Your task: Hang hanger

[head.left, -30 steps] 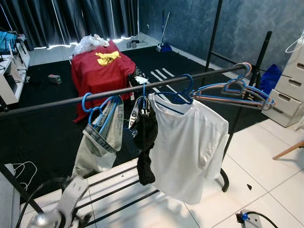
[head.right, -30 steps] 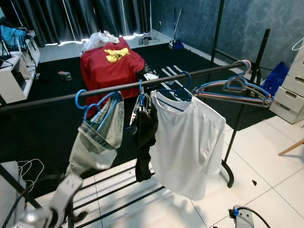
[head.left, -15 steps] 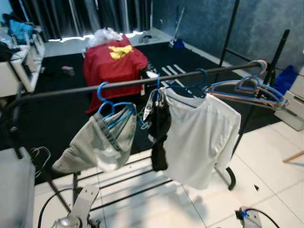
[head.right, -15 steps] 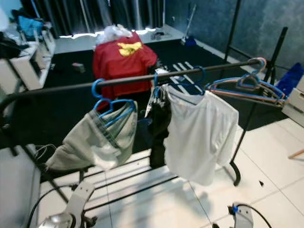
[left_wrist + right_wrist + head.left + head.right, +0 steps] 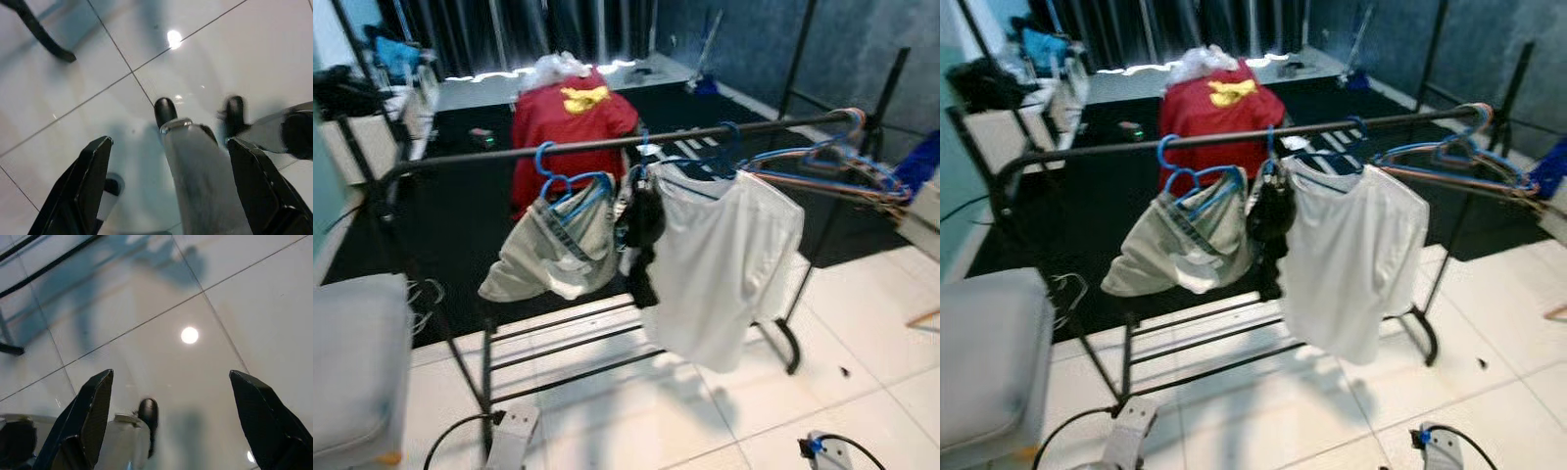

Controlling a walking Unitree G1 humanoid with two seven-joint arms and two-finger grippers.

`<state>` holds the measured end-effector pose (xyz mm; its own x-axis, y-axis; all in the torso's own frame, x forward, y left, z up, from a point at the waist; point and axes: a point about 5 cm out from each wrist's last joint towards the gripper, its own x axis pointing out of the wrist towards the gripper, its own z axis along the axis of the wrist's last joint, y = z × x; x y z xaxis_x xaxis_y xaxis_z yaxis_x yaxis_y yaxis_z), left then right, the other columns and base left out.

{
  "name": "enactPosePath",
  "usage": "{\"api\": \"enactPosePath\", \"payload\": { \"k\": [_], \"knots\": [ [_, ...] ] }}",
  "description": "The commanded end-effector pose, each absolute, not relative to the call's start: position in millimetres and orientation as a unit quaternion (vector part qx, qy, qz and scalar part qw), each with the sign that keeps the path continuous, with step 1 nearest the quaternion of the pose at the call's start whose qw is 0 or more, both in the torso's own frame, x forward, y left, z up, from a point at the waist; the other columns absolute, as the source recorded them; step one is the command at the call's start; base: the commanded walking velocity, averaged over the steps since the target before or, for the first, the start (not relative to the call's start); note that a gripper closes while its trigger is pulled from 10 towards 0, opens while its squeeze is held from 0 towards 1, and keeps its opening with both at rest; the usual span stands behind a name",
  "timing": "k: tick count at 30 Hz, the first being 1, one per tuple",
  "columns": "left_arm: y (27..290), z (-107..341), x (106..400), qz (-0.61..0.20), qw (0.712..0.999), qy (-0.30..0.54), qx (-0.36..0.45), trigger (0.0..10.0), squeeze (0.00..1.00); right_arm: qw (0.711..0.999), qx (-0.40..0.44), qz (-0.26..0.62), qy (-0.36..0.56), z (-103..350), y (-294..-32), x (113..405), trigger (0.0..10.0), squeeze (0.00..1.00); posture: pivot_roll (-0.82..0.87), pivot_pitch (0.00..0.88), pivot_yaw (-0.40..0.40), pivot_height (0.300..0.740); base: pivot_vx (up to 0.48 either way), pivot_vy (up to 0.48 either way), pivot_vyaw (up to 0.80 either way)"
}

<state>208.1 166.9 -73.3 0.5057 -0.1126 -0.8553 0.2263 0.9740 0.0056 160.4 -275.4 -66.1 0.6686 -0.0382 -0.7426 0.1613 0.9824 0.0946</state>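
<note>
On the left of the rail (image 5: 607,145), a blue hanger (image 5: 570,184) carries grey shorts (image 5: 553,253), with a dark garment (image 5: 644,230) and a white T-shirt (image 5: 720,259) on its own hanger next, and a bunch of empty hangers (image 5: 827,168) at the right end. The rail's long axis runs left to right across the view, high above both arms. The left gripper (image 5: 171,196) and right gripper (image 5: 168,423) hang low over the tiled floor (image 5: 205,308), fingers spread and empty. The hung hanger lies up and ahead, nearer the left arm. Compared with 1 second ago, the camera has swung, the rack's left post (image 5: 382,211) now shows, and the grey shorts swing out leftward.
</note>
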Motion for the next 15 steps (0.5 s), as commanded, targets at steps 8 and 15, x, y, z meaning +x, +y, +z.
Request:
{"api": "enactPosePath", "payload": {
  "k": [8, 15],
  "knots": [
    [154.2, -75.3, 207.3, -0.098, 0.869, 0.480, 0.064, 10.0, 0.00, 0.901, 0.051, -0.049, 0.428, -68.0, -276.2, 158.7, 10.0, 0.00, 0.14, 0.000, 0.012, 0.740, 0.000, 0.000, 0.00],
    [151.9, -78.6, 201.2, -0.102, 0.869, 0.480, 0.062, 10.0, 0.00, 0.896, 0.042, -0.051, 0.438, -68.7, -276.9, 158.1, 10.0, 0.00, 0.13, 0.000, 0.013, 0.740, 0.000, 0.000, 0.00]
  ]
}}
